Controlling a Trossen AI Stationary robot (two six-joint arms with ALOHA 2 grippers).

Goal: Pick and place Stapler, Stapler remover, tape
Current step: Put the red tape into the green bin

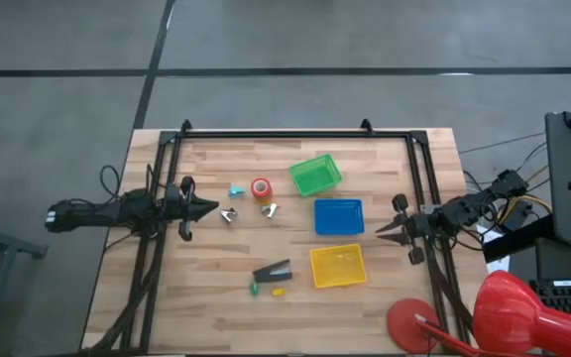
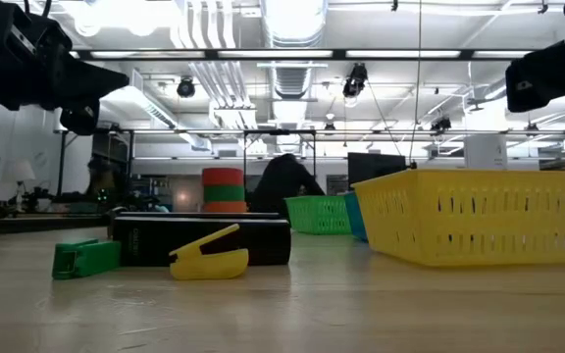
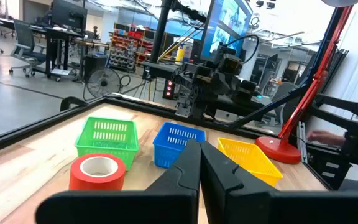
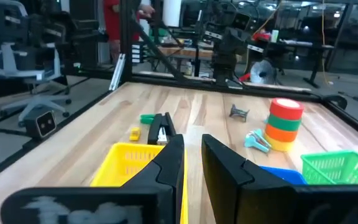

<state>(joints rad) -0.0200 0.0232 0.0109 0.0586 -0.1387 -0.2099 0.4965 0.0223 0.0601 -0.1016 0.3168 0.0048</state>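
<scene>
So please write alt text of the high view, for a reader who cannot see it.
A wooden table seen from above holds a stapler, tape and green, blue and yellow baskets; left gripper and right gripper wait at opposite sides.

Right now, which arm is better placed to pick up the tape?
Left, probably. The left gripper hovers beside the tape, pointing toward it. The right gripper sits across the table, beyond the blue basket.

My left tool (image 3: pixel 201 163) has its two dark fingers pressed together. Just past them the tape (image 3: pixel 97 173) stands in a stack on the tabletop (image 3: pixel 23 163). Farther off sit a green basket (image 3: pixel 107 136), a blue basket (image 3: pixel 176 141) and a yellow basket (image 3: pixel 248 158) in a row.
</scene>
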